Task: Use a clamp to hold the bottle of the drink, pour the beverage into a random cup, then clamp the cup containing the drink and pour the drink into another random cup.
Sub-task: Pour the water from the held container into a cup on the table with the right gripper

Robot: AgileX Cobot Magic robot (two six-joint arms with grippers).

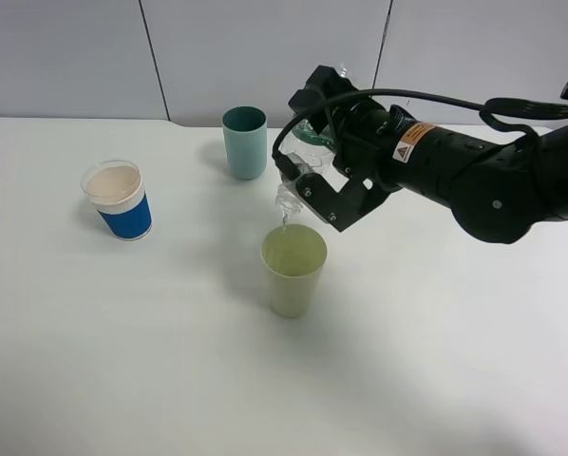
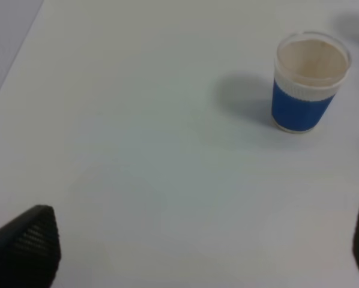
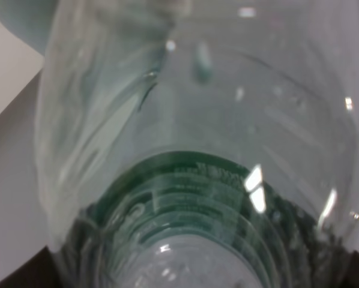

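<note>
I judged the task to be in its first pour: my right gripper (image 1: 314, 186) was clamped on the clear bottle (image 1: 301, 157), which was tipped steeply with its mouth down and just above the pale green cup (image 1: 293, 271) standing directly below the jaws. A thin stream seemed to run from the mouth into that cup, though I could not tell how much had gathered there. In the right wrist view the bottle (image 3: 197, 150) filled everything and showed little liquid near its base. The second pour, from cup to cup, was not yet begun. The teal cup (image 1: 244, 142) stood just beyond the gripper, its inside too dark to read. The blue-sleeved cup (image 1: 121, 201) sat well off to the gripper's far side, looking nearly full. My left gripper (image 2: 194, 252) had its fingers wide apart, holding nothing, facing that blue-sleeved cup (image 2: 305, 84) over the white table (image 1: 123, 361)
</note>
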